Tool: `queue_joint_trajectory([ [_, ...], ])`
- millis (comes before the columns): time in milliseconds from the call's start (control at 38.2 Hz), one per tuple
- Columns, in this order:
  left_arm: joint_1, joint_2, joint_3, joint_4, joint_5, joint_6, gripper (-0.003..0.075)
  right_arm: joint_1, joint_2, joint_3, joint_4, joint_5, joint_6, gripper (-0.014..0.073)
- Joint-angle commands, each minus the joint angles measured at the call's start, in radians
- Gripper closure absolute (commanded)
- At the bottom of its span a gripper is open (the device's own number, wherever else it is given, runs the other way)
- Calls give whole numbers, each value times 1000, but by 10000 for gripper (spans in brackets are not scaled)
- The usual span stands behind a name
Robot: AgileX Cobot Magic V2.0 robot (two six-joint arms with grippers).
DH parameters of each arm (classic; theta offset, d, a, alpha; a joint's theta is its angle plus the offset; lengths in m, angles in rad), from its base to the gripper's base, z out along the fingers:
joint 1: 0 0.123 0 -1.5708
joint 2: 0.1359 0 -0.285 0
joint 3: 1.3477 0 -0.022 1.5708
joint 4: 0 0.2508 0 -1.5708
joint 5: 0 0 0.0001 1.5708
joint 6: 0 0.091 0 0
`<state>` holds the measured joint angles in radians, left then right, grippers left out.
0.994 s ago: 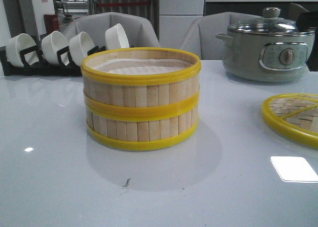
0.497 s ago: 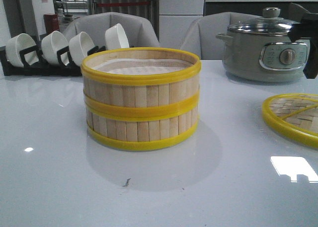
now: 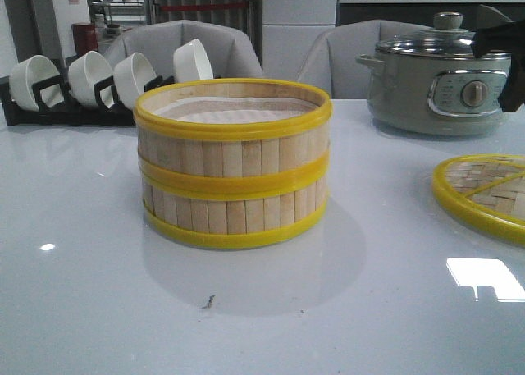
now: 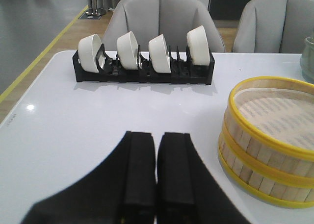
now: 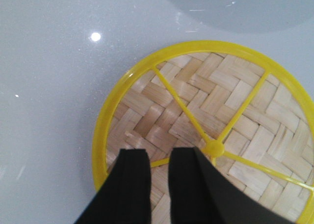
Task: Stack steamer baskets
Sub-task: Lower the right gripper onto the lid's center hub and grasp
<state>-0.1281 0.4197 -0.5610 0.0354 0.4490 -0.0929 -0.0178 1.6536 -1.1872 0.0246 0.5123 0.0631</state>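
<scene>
Two steamer baskets stand stacked in the middle of the table, the upper basket [image 3: 234,137] squarely on the lower basket [image 3: 234,215]. A white paper liner shows inside the upper one. The stack also shows in the left wrist view [image 4: 267,136]. My left gripper [image 4: 157,136] is shut and empty, hovering over bare table beside the stack, apart from it. My right gripper [image 5: 159,153] hangs above the flat woven lid [image 5: 230,106] with a narrow gap between its fingers and nothing in it. Only a dark part of the right arm [image 3: 500,43] shows in the front view.
The woven lid [image 3: 484,190] lies at the right edge of the table. A grey-green electric pot [image 3: 443,84] with a glass lid stands at the back right. A black rack of white bowls [image 3: 82,84] stands at the back left. Grey chairs [image 3: 197,43] are behind the table.
The dark shape of the right arm at the front view's right edge has shifted a little leftward. The stack and the lid have not moved.
</scene>
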Motion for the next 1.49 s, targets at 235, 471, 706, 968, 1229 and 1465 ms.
queue_joint_trajectory([
  [235, -2, 4, -28, 1, -84, -10, 625, -30, -22, -33, -13, -40, -12, 283],
  [471, -2, 4, -28, 1, -84, -10, 625, -92, -7, -34, -13, -41, -12, 252],
  [706, -2, 4, -28, 1, -84, -10, 625, -96, 60, -49, -13, -33, -12, 252],
  [968, -2, 4, -28, 1, -84, -10, 625, -96, 120, -93, -13, -31, -12, 252],
  [1229, -2, 4, -28, 1, -84, -10, 625, -96, 170, -95, -12, -40, -11, 252],
  [1465, -2, 4, -28, 1, -84, -10, 625, -96, 189, -95, -12, -43, -11, 252],
])
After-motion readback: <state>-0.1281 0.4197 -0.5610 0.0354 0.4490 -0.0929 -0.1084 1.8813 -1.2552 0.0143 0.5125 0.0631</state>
